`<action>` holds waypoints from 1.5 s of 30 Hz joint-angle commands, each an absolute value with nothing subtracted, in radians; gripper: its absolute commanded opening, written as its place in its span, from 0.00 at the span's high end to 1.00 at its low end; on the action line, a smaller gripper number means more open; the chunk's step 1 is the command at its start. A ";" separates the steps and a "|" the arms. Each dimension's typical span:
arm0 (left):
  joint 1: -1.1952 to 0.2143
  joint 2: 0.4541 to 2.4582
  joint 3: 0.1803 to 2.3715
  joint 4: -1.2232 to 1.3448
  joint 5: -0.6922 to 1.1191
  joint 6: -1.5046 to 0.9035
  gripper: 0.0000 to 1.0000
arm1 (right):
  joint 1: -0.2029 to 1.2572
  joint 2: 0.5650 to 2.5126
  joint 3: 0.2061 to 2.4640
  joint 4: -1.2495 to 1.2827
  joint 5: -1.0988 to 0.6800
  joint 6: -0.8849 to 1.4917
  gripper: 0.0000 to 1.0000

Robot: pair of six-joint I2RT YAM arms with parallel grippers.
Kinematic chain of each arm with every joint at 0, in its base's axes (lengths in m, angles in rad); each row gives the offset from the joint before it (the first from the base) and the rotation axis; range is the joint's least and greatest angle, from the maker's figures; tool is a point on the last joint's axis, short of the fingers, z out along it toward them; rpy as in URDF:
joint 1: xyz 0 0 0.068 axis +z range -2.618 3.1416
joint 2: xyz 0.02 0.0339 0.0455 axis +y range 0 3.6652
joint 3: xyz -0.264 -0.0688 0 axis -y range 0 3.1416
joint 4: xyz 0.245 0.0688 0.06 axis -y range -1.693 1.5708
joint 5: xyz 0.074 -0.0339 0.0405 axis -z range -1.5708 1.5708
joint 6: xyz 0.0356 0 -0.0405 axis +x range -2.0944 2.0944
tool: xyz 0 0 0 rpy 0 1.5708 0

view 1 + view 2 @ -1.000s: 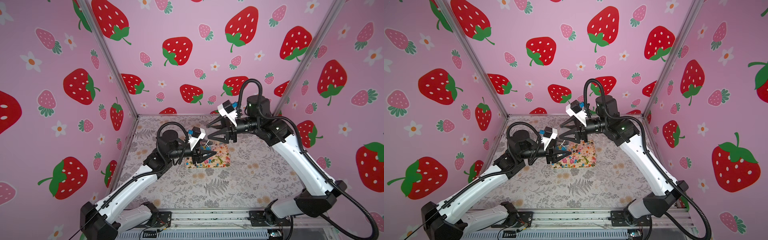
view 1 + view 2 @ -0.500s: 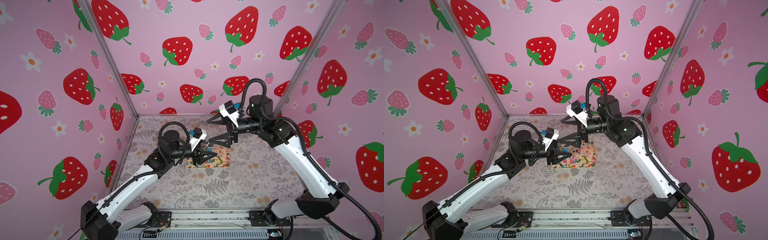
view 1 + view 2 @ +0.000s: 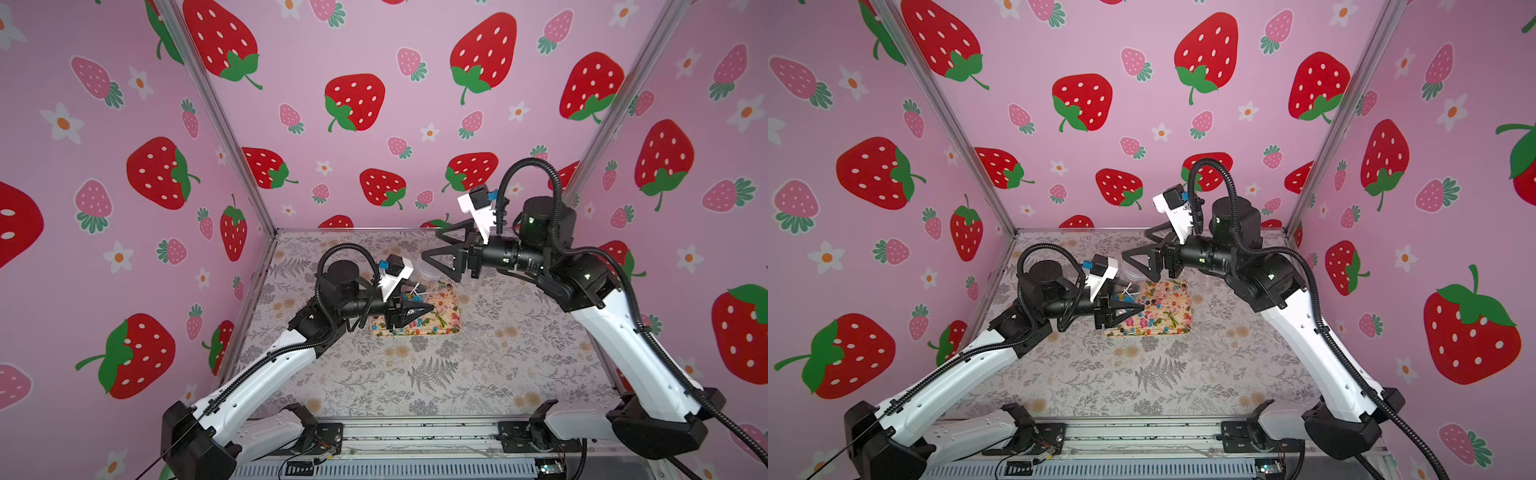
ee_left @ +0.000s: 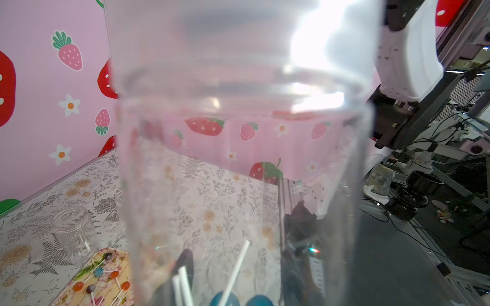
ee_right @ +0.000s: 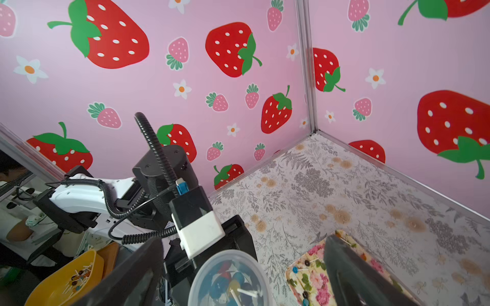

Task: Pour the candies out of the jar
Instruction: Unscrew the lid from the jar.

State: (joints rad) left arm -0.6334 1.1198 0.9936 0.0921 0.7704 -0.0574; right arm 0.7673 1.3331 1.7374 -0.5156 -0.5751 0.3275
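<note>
My left gripper (image 3: 415,311) (image 3: 1121,311) is shut on the clear jar (image 3: 426,276) (image 3: 1130,275), which lies tilted over the floral tray (image 3: 446,326) (image 3: 1179,326). In the left wrist view the jar (image 4: 238,159) fills the frame. A few candies (image 4: 233,299) lie at its near end, between my dark fingers (image 4: 185,265). More candies (image 3: 436,305) (image 3: 1167,307) lie scattered on the tray. My right gripper (image 3: 429,243) (image 3: 1134,243) (image 5: 242,239) stands open, its jaws wide apart on either side of the jar's cloudy round end (image 5: 230,278) without touching it.
An empty clear jar (image 4: 73,233) stands upright on the patterned floor by a corner of the tray. Pink strawberry walls close in the back and both sides. A yellow bowl (image 5: 66,278) holding some candies sits outside the cell.
My right gripper has opened from half closed to wide and drawn back slightly from the jar's end. The left arm and the jar have hardly moved.
</note>
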 commanded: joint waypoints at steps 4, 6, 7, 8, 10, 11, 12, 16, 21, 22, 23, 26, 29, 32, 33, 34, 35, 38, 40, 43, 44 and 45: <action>-0.636 1.108 0.991 0.118 0.764 -0.054 0.58 | 0.805 1.341 1.713 -0.542 -0.526 0.377 0.04; -0.637 1.110 0.991 0.118 0.764 -0.055 0.58 | 0.810 1.341 1.703 -0.528 -0.536 0.383 0.07; -0.635 1.108 0.990 0.117 0.764 -0.055 0.58 | 0.811 1.342 1.701 -0.525 -0.540 0.383 0.09; -0.636 1.108 0.991 0.118 0.764 -0.055 0.58 | 0.815 1.343 1.701 -0.527 -0.541 0.381 0.11; -0.636 1.108 0.991 0.118 0.762 -0.054 0.58 | 0.816 1.344 1.699 -0.531 -0.541 0.377 0.12; -0.636 1.109 0.991 0.118 0.761 -0.054 0.58 | 0.818 1.344 1.697 -0.532 -0.541 0.376 0.13; -0.637 1.109 0.991 0.118 0.760 -0.055 0.58 | 0.820 1.344 1.694 -0.535 -0.540 0.374 0.13; -0.635 1.109 0.991 0.119 0.762 -0.057 0.58 | 0.824 1.345 1.686 -0.535 -0.543 0.369 0.23; -0.637 1.106 0.991 0.118 0.761 -0.055 0.58 | 0.825 1.344 1.681 -0.534 -0.551 0.359 0.34; -0.635 1.106 0.991 0.118 0.761 -0.055 0.58 | 0.824 1.345 1.680 -0.534 -0.550 0.359 0.35; -0.636 1.105 0.991 0.118 0.761 -0.055 0.58 | 0.825 1.345 1.680 -0.535 -0.551 0.357 0.36; -0.636 1.105 0.991 0.116 0.761 -0.055 0.58 | 0.825 1.348 1.678 -0.531 -0.562 0.350 0.42; -0.636 1.104 0.994 0.116 0.763 -0.055 0.58 | 0.825 1.350 1.675 -0.527 -0.571 0.325 0.47; -0.636 1.104 0.997 0.117 0.771 -0.057 0.58 | 0.820 1.356 1.695 -0.534 -0.598 0.245 0.47; -0.636 1.104 0.998 0.118 0.773 -0.059 0.58 | 0.810 1.359 1.707 -0.534 -0.618 0.213 0.50; -0.636 1.103 0.999 0.117 0.779 -0.060 0.58 | 0.797 1.363 1.721 -0.530 -0.657 0.180 0.50; -0.636 1.103 0.999 0.117 0.783 -0.060 0.58 | 0.778 1.370 1.740 -0.527 -0.733 0.140 0.50; -0.636 1.104 1.003 0.117 0.793 -0.061 0.58 | 0.728 1.410 1.819 -0.536 -0.939 0.029 0.51; -0.636 1.104 1.009 0.117 0.802 -0.064 0.58 | 0.718 1.447 1.889 -0.586 -1.030 -0.060 0.51; -0.636 1.106 1.012 0.114 0.815 -0.067 0.58 | 0.718 1.517 2.018 -0.728 -1.128 -0.201 0.51; -0.636 1.109 1.012 0.112 0.813 -0.066 0.58 | 0.719 1.534 2.045 -0.759 -1.137 -0.231 0.50; -0.635 1.109 1.012 0.111 0.812 -0.063 0.58 | 0.718 1.543 2.061 -0.777 -1.138 -0.251 0.49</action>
